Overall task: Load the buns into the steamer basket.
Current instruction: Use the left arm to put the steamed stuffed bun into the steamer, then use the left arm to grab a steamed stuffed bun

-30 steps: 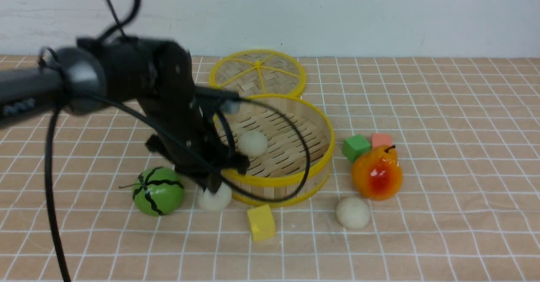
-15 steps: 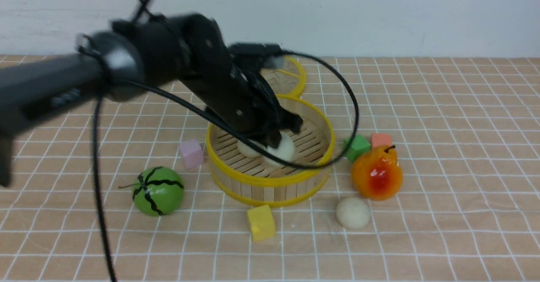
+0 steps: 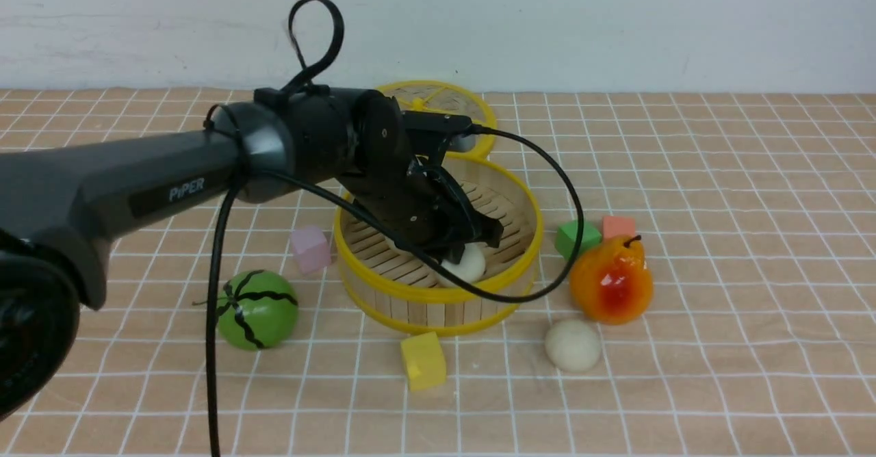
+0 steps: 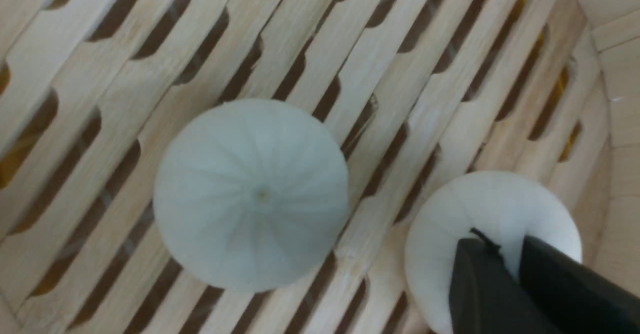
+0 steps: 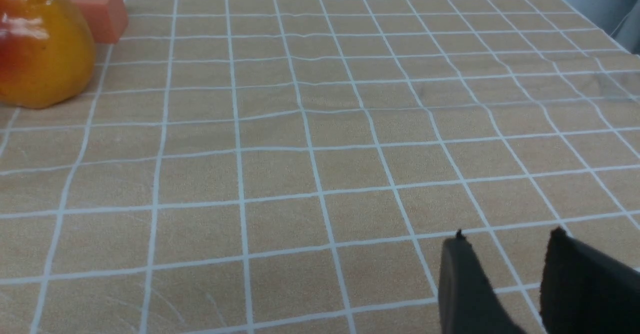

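Note:
The steamer basket (image 3: 438, 297) stands mid-table, its slatted floor (image 4: 400, 49) filling the left wrist view. My left gripper (image 3: 473, 241) reaches down inside it. Its fingertips sit on top of one bun (image 3: 468, 265) that rests on the slats near the wall. In the left wrist view this bun (image 4: 450, 224) shows between the narrowly parted jaws of the left gripper (image 4: 502, 244). A second bun (image 4: 250, 194) lies free on the floor beside it, hidden by the arm in the front view. A third bun (image 3: 573, 345) lies on the cloth in front of the pear. My right gripper (image 5: 507, 236) hovers open over bare cloth.
The woven lid (image 3: 445, 94) lies behind the basket. Left of the basket are a green melon (image 3: 256, 308) and a pink cube (image 3: 310, 248); a yellow cube (image 3: 423, 360) sits in front. To the right stand a pear (image 3: 611, 279), a green cube (image 3: 576, 237) and an orange cube (image 3: 619, 225).
My left arm carried a bun from the cloth beside the melon up and to the right into the basket, then lowered it onto the slats beside the other bun.

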Tool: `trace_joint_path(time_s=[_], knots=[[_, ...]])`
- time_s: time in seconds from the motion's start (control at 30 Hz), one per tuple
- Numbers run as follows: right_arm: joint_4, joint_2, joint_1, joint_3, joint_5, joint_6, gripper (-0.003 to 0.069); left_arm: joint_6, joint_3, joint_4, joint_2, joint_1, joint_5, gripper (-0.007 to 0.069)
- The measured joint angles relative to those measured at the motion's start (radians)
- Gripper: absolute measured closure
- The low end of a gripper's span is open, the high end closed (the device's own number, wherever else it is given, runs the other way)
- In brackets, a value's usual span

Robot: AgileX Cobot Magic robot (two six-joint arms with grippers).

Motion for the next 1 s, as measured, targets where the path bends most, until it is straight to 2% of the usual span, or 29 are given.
trace_joint_path(time_s=[0.13, 0.2, 0.3, 0.47, 0.6, 0.67, 0.8, 1.0], knots=[[0.000, 0.000, 0.000, 0.000, 0.000, 0.000, 0.0418, 0.000, 0.000, 0.027, -0.043, -0.008, 0.018, 0.0404], [0.000, 0.000, 0.000, 0.000, 0.000, 0.000, 0.0418, 0.000, -0.005, 0.037, -0.088, -0.010, 0.030, 0.0295], [0.000, 0.000, 0.000, 0.000, 0.000, 0.000, 0.0418, 0.043, -0.025, 0.037, -0.131, -0.013, 0.068, 0.0224], [0.000, 0.000, 0.000, 0.000, 0.000, 0.000, 0.0418, 0.093, -0.039, 0.037, -0.157, -0.052, 0.122, 0.0204], [0.000, 0.000, 0.000, 0.000, 0.000, 0.000, 0.0418, 0.101, -0.039, 0.036, -0.144, -0.157, 0.143, 0.0221], [0.000, 0.000, 0.000, 0.000, 0.000, 0.000, 0.0418, 0.104, -0.039, 0.036, -0.121, -0.223, 0.124, 0.0243], [0.000, 0.000, 0.000, 0.000, 0.000, 0.000, 0.0418, 0.105, -0.039, 0.036, -0.058, -0.285, 0.073, 0.0288], [0.000, 0.000, 0.000, 0.000, 0.000, 0.000, 0.0418, 0.080, -0.039, 0.047, 0.038, -0.291, -0.007, 0.0351]])
